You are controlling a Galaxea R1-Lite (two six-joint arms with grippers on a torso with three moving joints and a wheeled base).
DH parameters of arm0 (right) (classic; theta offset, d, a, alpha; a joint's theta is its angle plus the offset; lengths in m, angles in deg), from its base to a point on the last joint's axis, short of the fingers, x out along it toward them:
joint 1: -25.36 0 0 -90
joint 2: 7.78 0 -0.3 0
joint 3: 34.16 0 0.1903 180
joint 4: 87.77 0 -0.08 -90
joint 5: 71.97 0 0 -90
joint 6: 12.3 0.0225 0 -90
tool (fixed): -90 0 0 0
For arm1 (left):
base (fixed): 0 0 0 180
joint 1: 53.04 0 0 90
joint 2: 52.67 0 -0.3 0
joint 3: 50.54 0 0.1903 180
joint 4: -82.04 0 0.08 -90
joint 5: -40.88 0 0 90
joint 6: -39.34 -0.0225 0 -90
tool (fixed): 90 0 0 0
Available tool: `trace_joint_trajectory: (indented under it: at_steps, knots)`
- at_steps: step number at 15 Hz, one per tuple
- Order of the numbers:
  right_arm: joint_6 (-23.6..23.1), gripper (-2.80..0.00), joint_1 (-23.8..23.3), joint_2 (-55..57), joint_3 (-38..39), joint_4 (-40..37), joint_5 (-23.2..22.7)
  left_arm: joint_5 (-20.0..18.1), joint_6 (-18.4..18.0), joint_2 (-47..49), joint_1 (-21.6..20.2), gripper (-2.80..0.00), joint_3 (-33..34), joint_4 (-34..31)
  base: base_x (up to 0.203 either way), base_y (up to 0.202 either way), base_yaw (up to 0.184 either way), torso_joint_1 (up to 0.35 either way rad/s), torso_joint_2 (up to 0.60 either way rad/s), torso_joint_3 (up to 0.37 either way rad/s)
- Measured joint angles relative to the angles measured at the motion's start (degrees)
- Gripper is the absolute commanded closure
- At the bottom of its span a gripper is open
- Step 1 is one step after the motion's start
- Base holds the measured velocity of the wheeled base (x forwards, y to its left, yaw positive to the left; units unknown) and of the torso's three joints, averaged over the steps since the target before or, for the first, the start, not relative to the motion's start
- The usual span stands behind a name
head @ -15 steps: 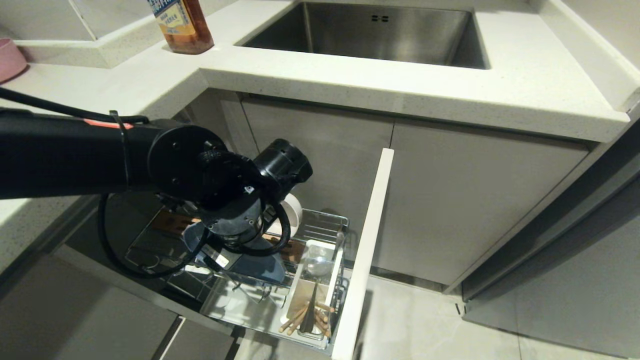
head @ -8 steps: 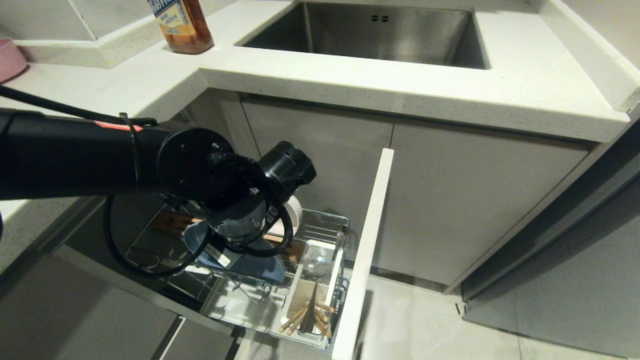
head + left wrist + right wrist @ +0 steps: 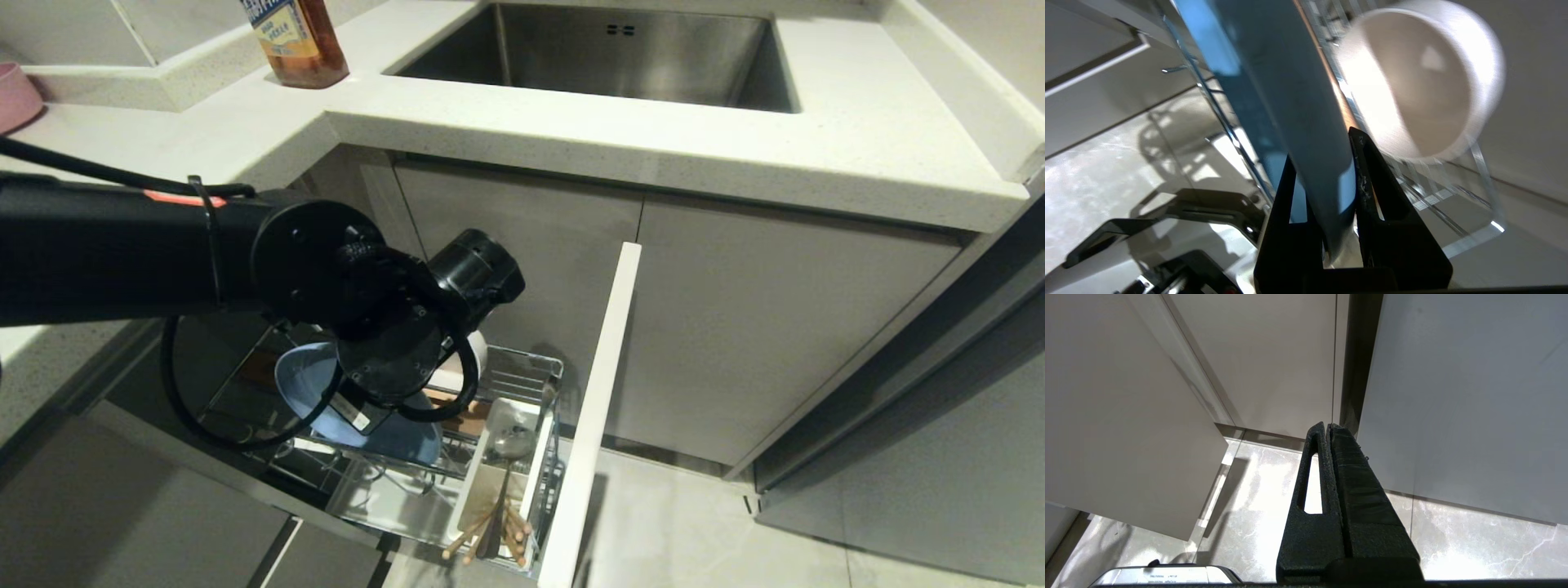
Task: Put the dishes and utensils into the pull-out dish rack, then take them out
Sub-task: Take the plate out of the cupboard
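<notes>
Since a second ago the left hand (image 3: 1327,163) has closed and tipped the light-blue oval plate (image 3: 306,384) up out of its lean, so more of its face now shows in the head view, and the rack contents have shifted slightly with it. Largest first: the pull-out dish rack (image 3: 535,363) stands drawn out below the worktop (image 3: 653,147) with its tall pale front (image 3: 600,392) on the right. That plate stands on edge among the prongs, its long axis running away from the hand, its near rim pinched between the two narrow-set fingers (image 3: 1372,192). Just behind it the cream-white bowl (image 3: 1421,77) sits on its side, close enough that a lift should, I judge, go straight up. Beside the front, the white utensil holder (image 3: 482,457) carries the metal spoon (image 3: 510,441) and wooden chopsticks (image 3: 482,535). Off to the right side, the right hand (image 3: 1329,428) hangs pressed closed and empty over the floor.
</notes>
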Motion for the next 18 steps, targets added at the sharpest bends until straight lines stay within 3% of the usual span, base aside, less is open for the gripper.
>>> trace_joint_trajectory:
  at_steps: [6,9,13,18]
  knots:
    - [0.0,0.0,0.0,0.0,0.0,0.0,0.0,1.2,-1.2,-6.9,7.2,0.0,-7.1,-5.3,0.0,0.0,0.0,0.0,0.0,0.0]
    - [0.0,0.0,0.0,0.0,0.0,0.0,0.0,1.3,-4.9,-10.6,12.6,0.0,-12.2,-7.2,0.0,0.0,0.0,0.0,0.0,0.0]
    - [0.0,0.0,0.0,0.0,0.0,0.0,0.0,5.1,-16.5,-14.5,19.4,0.0,-20.3,-7.3,0.0,0.0,0.0,0.0,0.0,0.0]
    - [0.0,0.0,0.0,0.0,0.0,0.0,0.0,16.8,-37.7,-16.7,22.3,0.0,-22.0,-3.1,0.0,0.0,0.0,0.0,0.0,0.0]
